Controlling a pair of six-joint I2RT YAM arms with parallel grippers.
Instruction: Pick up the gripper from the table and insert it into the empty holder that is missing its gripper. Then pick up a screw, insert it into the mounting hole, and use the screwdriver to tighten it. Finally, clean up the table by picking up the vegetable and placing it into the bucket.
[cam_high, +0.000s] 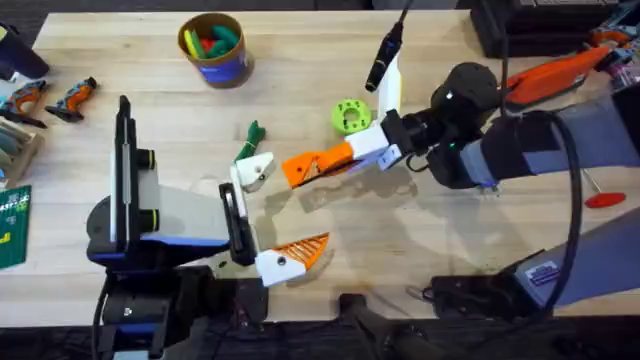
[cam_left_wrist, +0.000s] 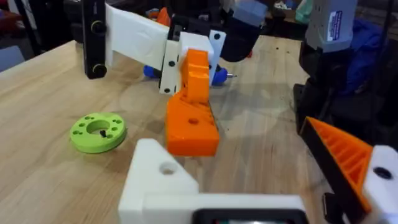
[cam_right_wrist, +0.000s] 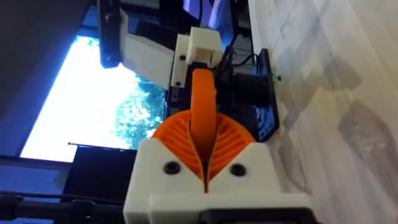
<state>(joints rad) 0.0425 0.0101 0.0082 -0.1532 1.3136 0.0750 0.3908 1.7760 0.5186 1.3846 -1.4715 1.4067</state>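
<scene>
At the bench's centre, the right gripper has its jaws clamped on a loose gripper finger, nose toward nine o'clock, likely to slide it onto the empty holder. The left gripper has its jaws spread wide, presenting that bare mount.
</scene>
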